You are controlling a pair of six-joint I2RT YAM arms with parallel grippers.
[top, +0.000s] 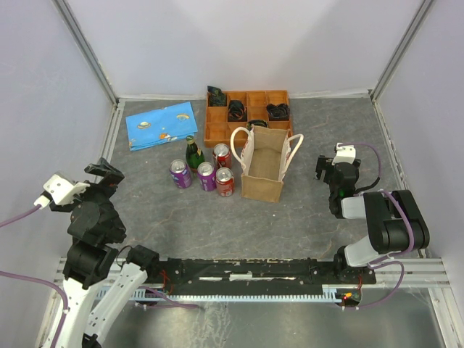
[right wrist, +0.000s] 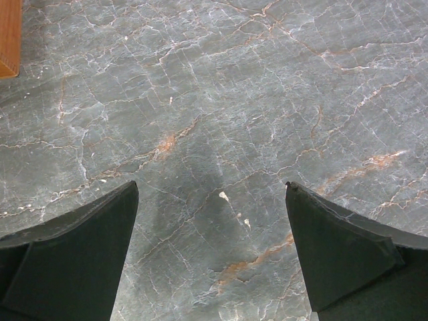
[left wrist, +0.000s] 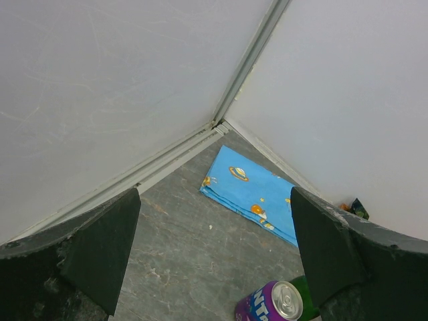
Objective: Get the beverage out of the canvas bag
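Both apart from canvas bag [top: 262, 187]: right tool [top: 328, 170] near, left tool [top: 106, 174] farther.

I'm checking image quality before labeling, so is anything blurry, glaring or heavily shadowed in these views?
Top view: soft, even light, bag and cans sharp, no glare. Left wrist view: walls bright, nearly blank, left fingers dark, purple can cropped by the frame edge. Right wrist view: table veins crisp, a faint grey shadow between the dark right fingers.
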